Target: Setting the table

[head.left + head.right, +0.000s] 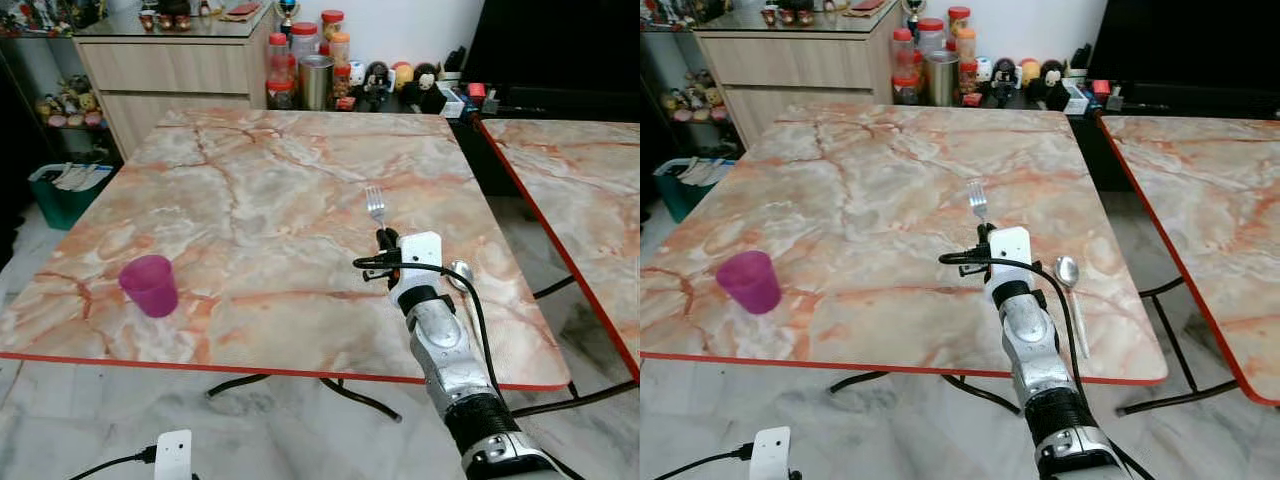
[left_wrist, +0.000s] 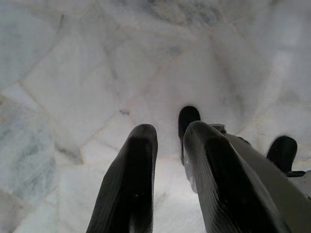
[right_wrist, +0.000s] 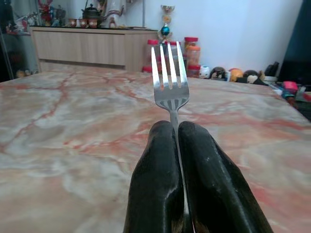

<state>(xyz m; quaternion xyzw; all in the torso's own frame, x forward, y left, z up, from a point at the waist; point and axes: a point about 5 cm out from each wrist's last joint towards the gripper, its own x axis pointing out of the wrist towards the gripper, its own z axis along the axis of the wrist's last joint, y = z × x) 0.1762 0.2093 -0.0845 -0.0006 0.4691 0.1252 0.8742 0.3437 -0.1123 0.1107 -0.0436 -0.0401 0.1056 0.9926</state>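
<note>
A silver fork [image 1: 375,204] sticks out forward from my right gripper [image 1: 386,240], which is shut on its handle over the right half of the marble table [image 1: 250,190]. In the right wrist view the fork [image 3: 169,77] rises between the two black fingers [image 3: 155,189], tines pointing away. A silver spoon [image 1: 462,281] lies on the table just right of my right wrist. A pink cup [image 1: 150,285] stands upright near the table's front left edge. My left gripper [image 2: 167,141] hangs low over the floor, its fingers a narrow gap apart with nothing between them.
Jars and a metal canister [image 1: 316,82] stand beyond the table's far edge beside a wooden sideboard [image 1: 170,70]. A second marble table [image 1: 580,190] stands to the right across a gap. A green bin [image 1: 65,190] sits on the floor at left. White marble floor [image 1: 300,430] lies below the front edge.
</note>
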